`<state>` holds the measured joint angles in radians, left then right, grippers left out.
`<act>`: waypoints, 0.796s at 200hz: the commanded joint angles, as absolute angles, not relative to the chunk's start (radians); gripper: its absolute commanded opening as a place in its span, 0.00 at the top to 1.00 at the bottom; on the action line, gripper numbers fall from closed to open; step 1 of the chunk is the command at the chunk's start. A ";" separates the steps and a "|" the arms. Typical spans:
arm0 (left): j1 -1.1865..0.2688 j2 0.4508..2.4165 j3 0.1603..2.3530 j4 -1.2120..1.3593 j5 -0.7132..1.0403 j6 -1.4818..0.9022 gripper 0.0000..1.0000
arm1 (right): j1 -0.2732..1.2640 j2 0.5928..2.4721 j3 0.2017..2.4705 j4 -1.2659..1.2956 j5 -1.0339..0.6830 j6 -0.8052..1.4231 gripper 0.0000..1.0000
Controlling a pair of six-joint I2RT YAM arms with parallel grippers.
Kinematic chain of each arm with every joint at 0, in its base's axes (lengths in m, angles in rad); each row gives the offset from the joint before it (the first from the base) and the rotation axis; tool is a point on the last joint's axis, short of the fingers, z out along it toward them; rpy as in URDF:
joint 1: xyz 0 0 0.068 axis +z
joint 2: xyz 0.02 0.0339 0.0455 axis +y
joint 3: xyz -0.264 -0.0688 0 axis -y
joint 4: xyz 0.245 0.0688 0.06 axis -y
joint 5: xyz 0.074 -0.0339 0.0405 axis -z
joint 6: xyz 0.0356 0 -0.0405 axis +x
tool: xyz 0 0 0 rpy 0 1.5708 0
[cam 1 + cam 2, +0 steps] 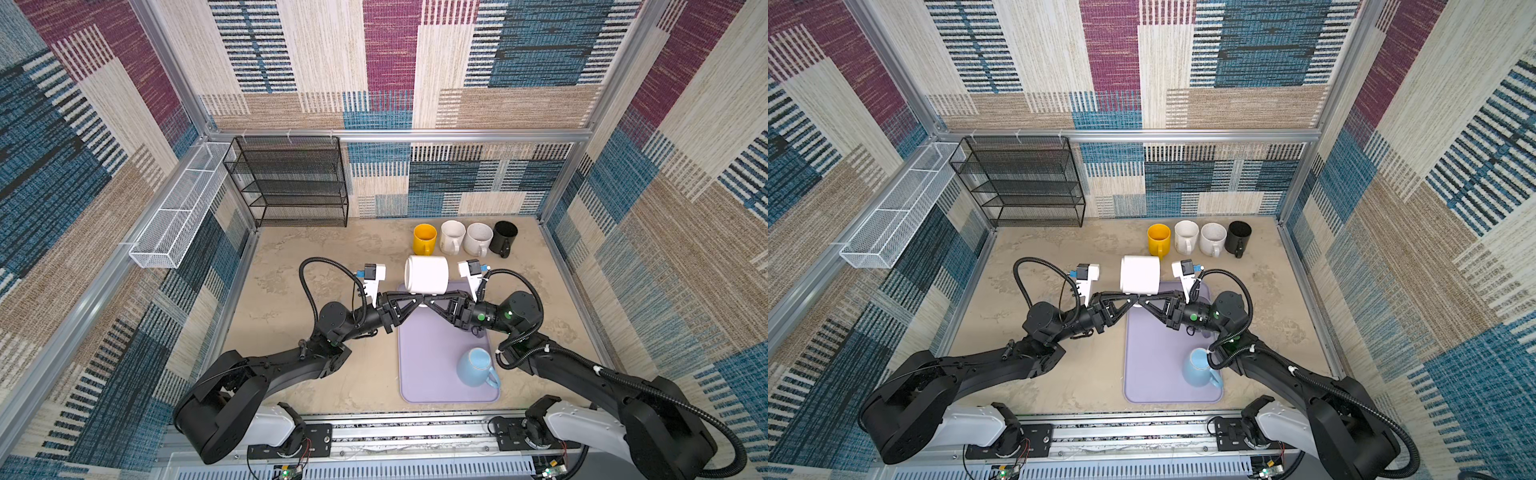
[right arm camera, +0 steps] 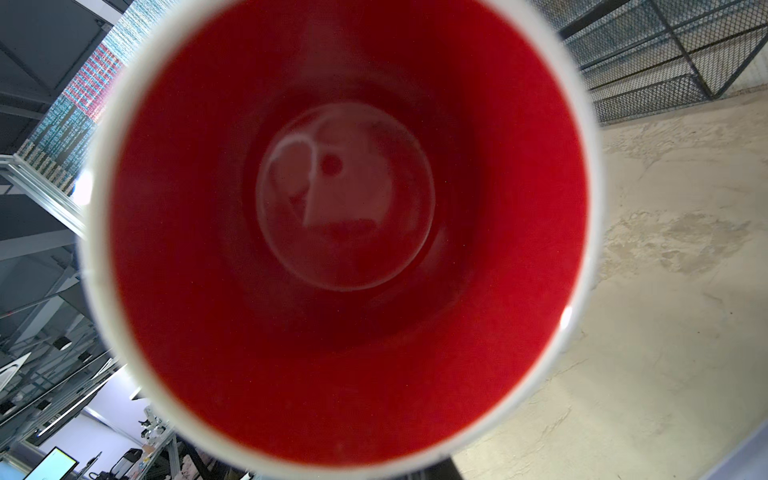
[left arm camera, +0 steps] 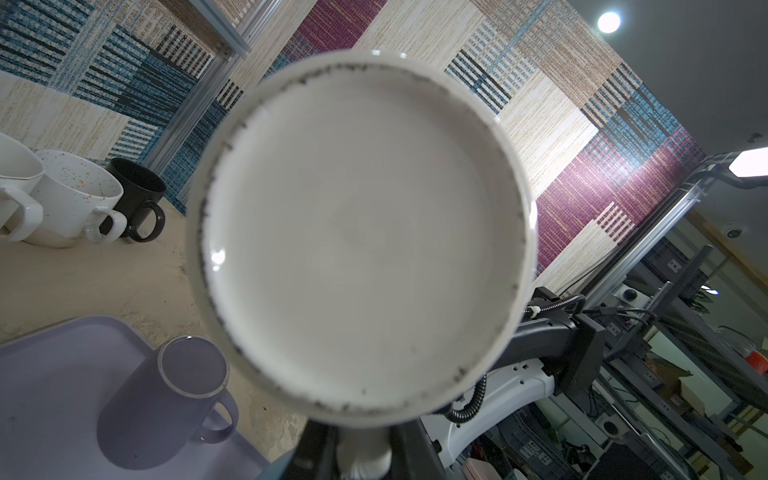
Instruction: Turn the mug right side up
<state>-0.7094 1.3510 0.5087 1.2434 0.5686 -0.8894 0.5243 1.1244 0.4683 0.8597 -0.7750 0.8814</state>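
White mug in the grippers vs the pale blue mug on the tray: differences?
The white cylindrical mug with a red inside lies on its side in the air, its handle between the left gripper and right gripper. The pale blue rounded mug stands base-up on the lilac tray, untouched. The white one has straight walls; the blue one bulges. Both have handles.

The mug [image 1: 427,274] hangs on its side over the tray's [image 1: 432,374] far edge, base leftward, mouth rightward (handle toward the near side). The left gripper [image 1: 418,300] and right gripper [image 1: 428,300] meet at that handle from either side. A spare mug [image 1: 476,368] stands mouth down on the tray's near right corner. Four mugs [image 1: 465,237] line the table's [image 1: 291,270] back, right of the rack [image 1: 291,183]. A basket [image 1: 174,216] hangs on the left wall.
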 commanded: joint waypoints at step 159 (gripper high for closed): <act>-0.709 1.275 0.520 1.111 0.541 -0.814 0.72 | 0.542 1.067 0.503 0.696 -0.698 0.774 1.00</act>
<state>-0.7090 1.2961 0.5121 1.1072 0.5686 -0.8581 0.5385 1.0756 0.4911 0.6960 -0.7177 0.8082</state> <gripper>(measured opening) 0.304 0.170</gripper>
